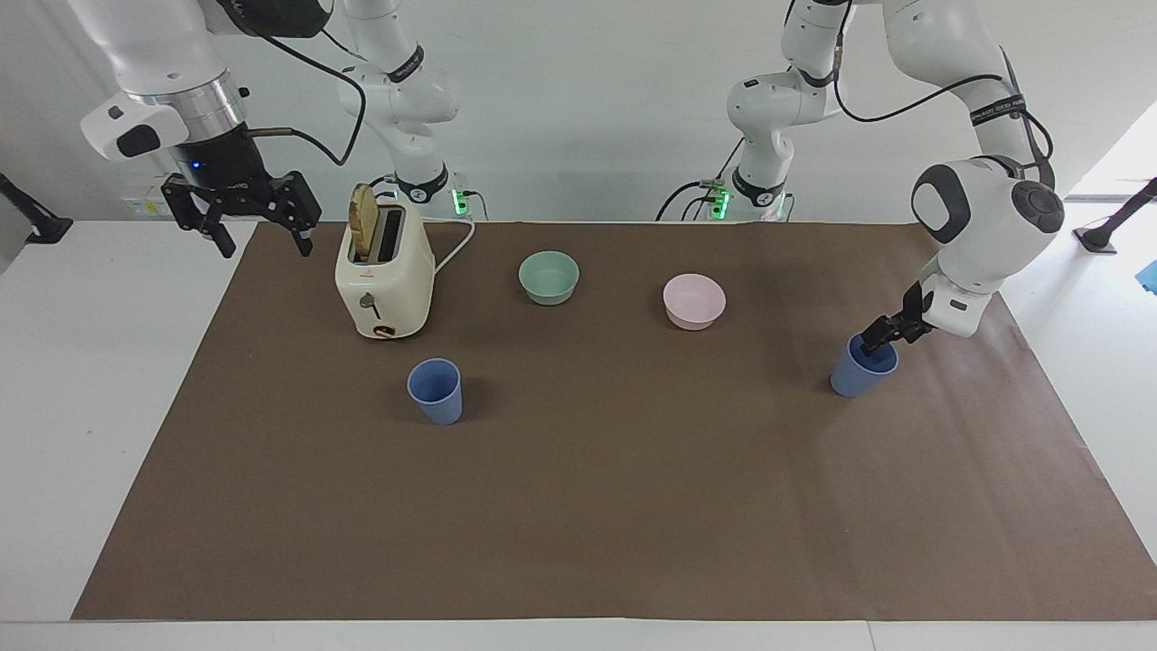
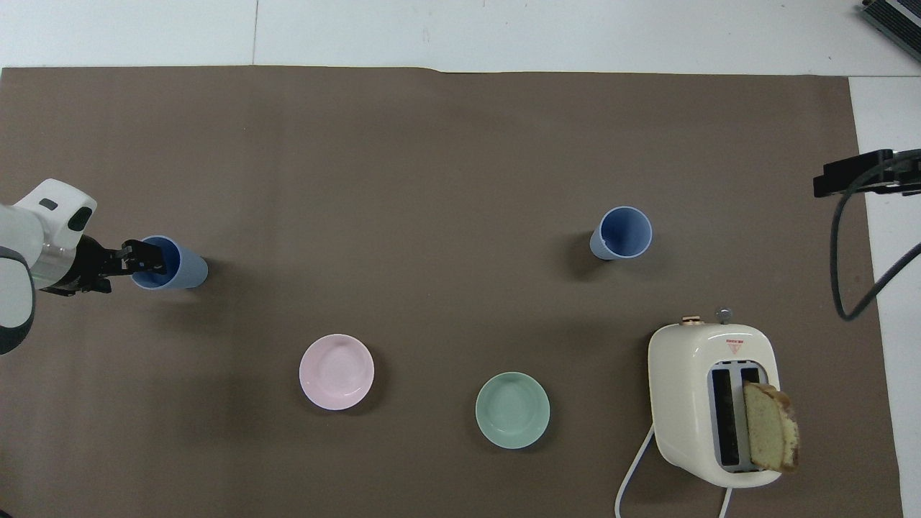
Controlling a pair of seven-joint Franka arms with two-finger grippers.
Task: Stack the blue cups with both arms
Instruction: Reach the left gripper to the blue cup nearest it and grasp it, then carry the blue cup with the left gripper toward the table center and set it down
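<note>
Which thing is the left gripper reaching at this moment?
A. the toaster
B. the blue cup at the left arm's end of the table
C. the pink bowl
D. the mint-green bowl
B: the left gripper is at the rim of the blue cup at its own end of the table; the right gripper waits beside the toaster.

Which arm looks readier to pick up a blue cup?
The left. Its gripper is at the rim of a cup, while the right gripper waits up beside the toaster, away from the other cup.
</note>
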